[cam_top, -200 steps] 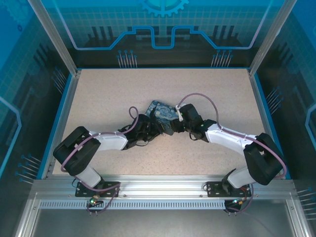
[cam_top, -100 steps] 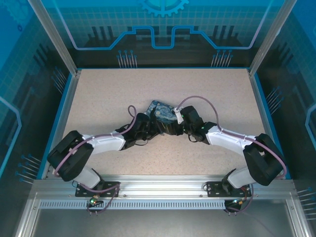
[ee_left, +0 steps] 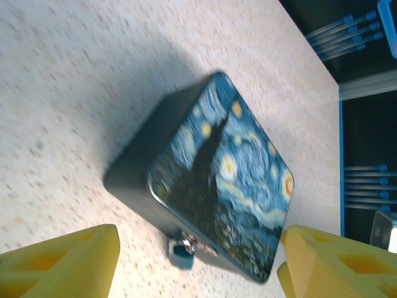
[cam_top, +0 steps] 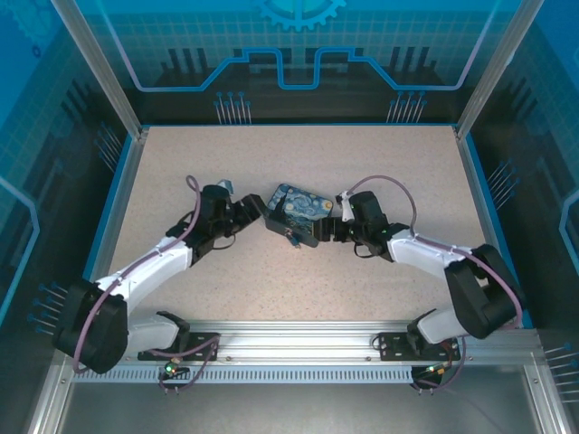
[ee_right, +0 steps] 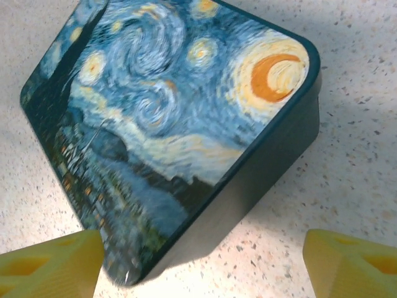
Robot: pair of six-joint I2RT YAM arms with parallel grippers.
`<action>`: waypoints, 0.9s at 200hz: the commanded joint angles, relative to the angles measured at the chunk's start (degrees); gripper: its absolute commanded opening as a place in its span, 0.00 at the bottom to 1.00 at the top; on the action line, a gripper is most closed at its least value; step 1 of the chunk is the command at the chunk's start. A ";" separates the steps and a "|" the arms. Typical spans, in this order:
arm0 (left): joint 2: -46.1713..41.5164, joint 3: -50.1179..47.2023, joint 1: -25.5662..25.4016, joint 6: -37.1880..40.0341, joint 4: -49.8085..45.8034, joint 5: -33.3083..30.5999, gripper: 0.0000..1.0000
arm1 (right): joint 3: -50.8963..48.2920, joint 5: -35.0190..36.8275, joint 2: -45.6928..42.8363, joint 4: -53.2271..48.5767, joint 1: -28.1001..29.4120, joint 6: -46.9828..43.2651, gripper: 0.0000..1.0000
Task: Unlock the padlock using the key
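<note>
While both hands sit either side of the box (cam_top: pixel 298 210) | left hand (cam_top: pixel 254 213), right hand (cam_top: pixel 330 230): wide open, empty | padlock (ee_left: pixel 181 253): lower centre of left wrist view, on box edge | tip: steady padlock, bring key in squarely.

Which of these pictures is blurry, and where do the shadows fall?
Left wrist view: soft overall, the padlock smeared against the box, which casts a broad shadow on the table. Right wrist view: the box's lower-left corner blurs. Top view: crisp.
</note>
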 commanded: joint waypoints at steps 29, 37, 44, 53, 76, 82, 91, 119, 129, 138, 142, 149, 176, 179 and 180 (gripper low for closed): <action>4.33 4.14 5.56 5.85 0.03 6.01 0.72 | 11.96 -11.96 12.87 5.63 -2.82 1.74 0.83; 4.97 4.35 6.02 5.86 1.07 6.60 0.72 | 13.52 -12.66 14.60 6.22 -3.05 1.38 0.82; 5.74 4.91 6.33 6.18 1.82 7.29 0.72 | 14.85 -13.38 15.98 6.80 -3.27 0.47 0.82; 7.25 6.03 6.68 6.77 1.88 8.06 0.72 | 16.96 -14.12 17.79 6.87 -3.50 -0.57 0.82; 10.49 8.74 7.50 7.12 2.21 9.73 0.72 | 23.27 -18.23 23.35 7.15 -4.21 -2.24 0.83; 10.81 8.89 7.48 7.02 2.79 9.72 0.72 | 25.11 -18.89 24.77 6.87 -4.43 -2.82 0.83; 11.18 9.05 7.50 6.86 3.81 9.72 0.71 | 27.08 -17.06 25.63 5.18 -4.58 -3.65 0.84; 12.16 9.89 7.48 6.07 6.35 11.78 0.68 | 22.90 -9.55 20.23 4.91 -6.91 -4.97 0.86; 12.76 10.13 7.44 5.80 7.22 12.88 0.66 | 20.10 -7.44 16.67 3.97 -7.54 -6.35 0.87; 13.27 10.35 7.48 5.56 7.92 13.89 0.65 | 18.07 -6.83 13.41 2.38 -7.75 -8.01 0.87; 13.56 10.49 7.41 5.47 8.30 14.41 0.64 | 17.28 -6.83 12.00 1.47 -7.82 -8.62 0.87; 13.96 10.80 7.40 5.30 8.65 15.20 0.62 | 15.64 -7.42 9.74 0.24 -7.80 -9.51 0.86; 15.21 11.67 7.31 4.26 11.29 18.65 0.58 | 6.30 -16.17 3.42 2.44 -6.44 -8.56 0.77; 15.34 11.73 7.35 4.01 11.45 19.06 0.58 | 5.27 -16.66 2.97 2.88 -6.00 -8.18 0.77; 15.45 11.77 7.33 3.99 11.54 19.25 0.58 | 4.99 -16.84 2.87 3.05 -5.91 -8.06 0.77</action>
